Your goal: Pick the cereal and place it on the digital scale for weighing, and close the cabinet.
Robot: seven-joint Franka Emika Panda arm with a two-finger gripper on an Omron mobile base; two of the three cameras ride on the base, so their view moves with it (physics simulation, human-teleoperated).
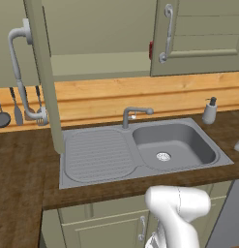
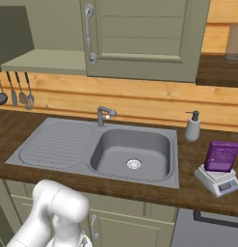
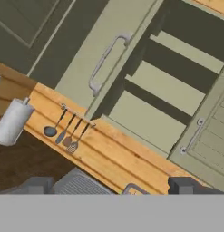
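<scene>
One cereal on scale.

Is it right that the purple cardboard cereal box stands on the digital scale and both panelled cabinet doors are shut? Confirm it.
Not quite. The purple cardboard cereal box does stand on the white digital scale, but the olive-beige wall cabinet is not shut: its left door stands open, as the hand view shows, with bare shelves exposed.

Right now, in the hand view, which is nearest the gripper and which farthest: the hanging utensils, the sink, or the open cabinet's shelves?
Judged from the open gripper:
1. Sink, just beyond the fingertips, at the view's bottom.
2. Hanging utensils, on the wooden wall behind it, left.
3. Cabinet shelves, above that wall, farthest.
</scene>
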